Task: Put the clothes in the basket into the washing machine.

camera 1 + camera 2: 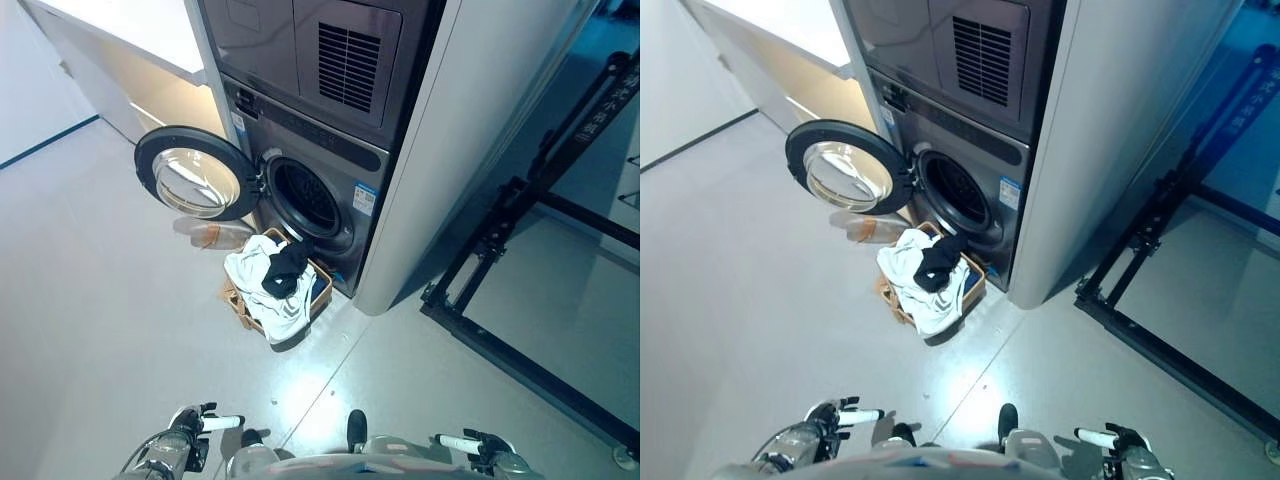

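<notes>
A: Start at the left. What shows of the robot's left hand (205,422)?

B: Only a little, low at the bottom edge. A white-tipped finger points out to the right, straight, with nothing in it. The rest of the dark hand is bunched close to the arm and hard to read, but it looks relaxed and holds nothing.

A: And above it, on the floor?

B: The round, dark-rimmed glass door (196,172) of the washing machine hangs swung wide to the left. Below it a faint brownish reflection lies on the pale glossy floor (90,300).

A: Then the machine itself?

B: The grey front-loading washing machine (320,175) stands with its dark round drum opening (306,197) uncovered. The inside is too dark to tell what, if anything, lies in it. A second grey unit with a slatted vent (348,65) sits stacked on top, cut off by the upper edge.

A: Where are the clothes?

B: In the brown woven basket (240,305), which stands on the floor just in front of the opening, touching or nearly touching the machine's base. A crumpled white garment (262,290) spills over its rim and hides most of it. A black garment (285,270) lies on top of the white one.

A: Further right?

B: A tall pale panel (450,150) beside the machine, then a black metal frame (510,250) on the floor, cut off at the right edge.

A: And the right hand (480,445)?

B: At the bottom right corner, mostly cut off. One straight white-tipped finger points left, holding nothing, well apart from the basket.
</notes>
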Tool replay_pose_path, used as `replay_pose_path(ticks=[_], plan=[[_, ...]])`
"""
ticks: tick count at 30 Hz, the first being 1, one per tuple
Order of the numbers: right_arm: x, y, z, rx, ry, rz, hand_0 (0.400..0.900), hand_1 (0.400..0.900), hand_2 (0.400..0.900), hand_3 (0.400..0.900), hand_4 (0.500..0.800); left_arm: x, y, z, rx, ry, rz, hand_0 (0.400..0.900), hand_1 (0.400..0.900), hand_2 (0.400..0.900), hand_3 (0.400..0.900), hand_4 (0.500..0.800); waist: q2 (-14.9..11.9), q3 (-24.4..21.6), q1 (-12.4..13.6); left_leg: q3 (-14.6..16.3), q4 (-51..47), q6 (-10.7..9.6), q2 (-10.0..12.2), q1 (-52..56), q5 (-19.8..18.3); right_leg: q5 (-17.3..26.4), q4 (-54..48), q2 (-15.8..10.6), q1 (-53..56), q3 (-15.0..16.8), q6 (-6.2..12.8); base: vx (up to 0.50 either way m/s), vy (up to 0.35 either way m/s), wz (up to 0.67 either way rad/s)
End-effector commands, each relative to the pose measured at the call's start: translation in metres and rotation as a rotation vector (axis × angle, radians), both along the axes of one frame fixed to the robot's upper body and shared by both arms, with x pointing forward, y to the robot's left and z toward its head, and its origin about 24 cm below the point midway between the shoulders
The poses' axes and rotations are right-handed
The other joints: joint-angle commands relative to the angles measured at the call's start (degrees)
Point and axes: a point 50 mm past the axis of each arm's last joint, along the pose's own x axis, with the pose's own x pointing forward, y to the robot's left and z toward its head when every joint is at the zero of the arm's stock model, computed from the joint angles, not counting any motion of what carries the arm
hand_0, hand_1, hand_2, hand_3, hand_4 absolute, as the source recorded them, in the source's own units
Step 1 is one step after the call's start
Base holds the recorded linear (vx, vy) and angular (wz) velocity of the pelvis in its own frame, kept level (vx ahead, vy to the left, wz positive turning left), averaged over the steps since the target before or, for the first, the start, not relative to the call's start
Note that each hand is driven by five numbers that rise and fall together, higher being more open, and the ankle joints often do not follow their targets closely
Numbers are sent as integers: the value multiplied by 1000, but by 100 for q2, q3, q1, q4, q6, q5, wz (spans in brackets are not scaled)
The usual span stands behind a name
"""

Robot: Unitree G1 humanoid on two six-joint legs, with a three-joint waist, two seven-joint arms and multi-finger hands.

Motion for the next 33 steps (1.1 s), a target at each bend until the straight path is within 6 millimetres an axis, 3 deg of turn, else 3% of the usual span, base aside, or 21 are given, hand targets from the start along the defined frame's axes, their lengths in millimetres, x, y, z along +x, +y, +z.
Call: replay_pose_path(ticks=[1, 5, 9, 13, 16, 21, 22, 25, 28, 29, 32, 33], plan=[[3, -16, 7, -58, -14, 3, 900, 900, 900, 900, 800, -7, 17, 4, 28, -1, 56, 900, 900, 900, 900, 800, -150, 74, 78, -96, 1126, 224, -88, -381, 78, -719, -23, 132, 696, 359, 214, 60, -83, 5], [-4, -21, 7, -67, 13, -16, 900, 900, 900, 900, 800, -12, 14, 1, 20, 18, 46, 900, 900, 900, 900, 800, -168, 86, 85, -160, 679, 430, -559, -858, -202, -748, -39, 98, 786, 360, 280, 83, -22, -9], [-7, -22, 7, -73, 22, -17, 900, 900, 900, 900, 800, -12, 12, 0, 21, 16, 41, 900, 900, 900, 900, 800, -143, 151, 167, -456, -403, 404, -898, -1158, 217, -771, -113, 175, 993, 432, 342, 155, 36, -30], [-11, -24, 7, -75, 39, -19, 900, 900, 900, 900, 800, -13, 11, 0, 20, 14, 47, 900, 900, 900, 900, 800, -102, 75, 208, -413, -1226, 480, -1055, -1099, 287, -933, -266, 270, 1347, 645, 416, 305, 99, -28], [-13, -24, 7, -74, 55, -10, 900, 900, 900, 900, 800, -18, 10, -2, 14, 23, 58, 900, 900, 900, 900, 800, -90, -56, 261, -279, -1324, 501, -1029, -1198, 315, -1103, -296, 281, 1566, 845, 452, 394, 166, -37], [-12, -18, 4, -52, 55, -2, 900, 900, 900, 900, 800, -14, 17, 1, 28, 18, 57, 900, 900, 900, 900, 800, -354, -261, 310, -109, -1176, 622, -1084, -1204, 460, -1287, -59, -1, 1678, 958, 621, 453, 243, -24], [-12, -18, 4, -50, 56, -5, 900, 900, 900, 900, 800, -13, 18, 2, 34, 15, 53, 900, 900, 900, 900, 800, -427, -318, 321, -82, -1098, 662, -1131, -1214, 358, -1200, 18, -80, 1673, 977, 707, 496, 303, -7], [-11, -16, 4, -40, 45, 5, 900, 900, 900, 900, 800, -10, 22, 4, 48, 11, 36, 900, 900, 900, 900, 800, -698, -399, 315, 39, -824, 873, -1363, -1132, -88, -124, 530, -315, 1582, 1109, 1125, 458, 306, -10], [-2, -13, 4, -31, 27, 20, 900, 900, 900, 900, 800, -3, 30, 10, 69, -10, 34, 900, 900, 900, 900, 800, -832, -387, 372, 134, -796, 1096, -1510, -906, -502, 913, 1453, -305, 1255, 1200, 1485, 385, 293, -23], [0, -14, 5, -34, 24, 20, 900, 900, 900, 900, 800, 2, 33, 13, 81, -25, 32, 900, 900, 900, 900, 800, -829, -333, 364, 107, -796, 1150, -1539, -828, -580, 1069, 1808, -286, 1061, 1152, 1576, 312, 280, -12], [7, -15, 7, -35, 1, 23, 900, 900, 900, 900, 800, 10, 42, 20, 106, -55, 49, 900, 900, 900, 900, 800, -789, -192, 309, 47, -797, 1242, -1539, -669, -659, 1268, 2653, -273, 615, 911, 1642, 224, 218, 10], [5, -19, 8, -47, 4, 4, 900, 900, 900, 900, 800, 16, 44, 23, 118, -76, 50, 900, 900, 900, 900, 800, -642, -123, 256, -42, -897, 1281, -1535, -442, -681, 1151, 3089, -367, 246, 718, 1546, 291, 218, 35]])
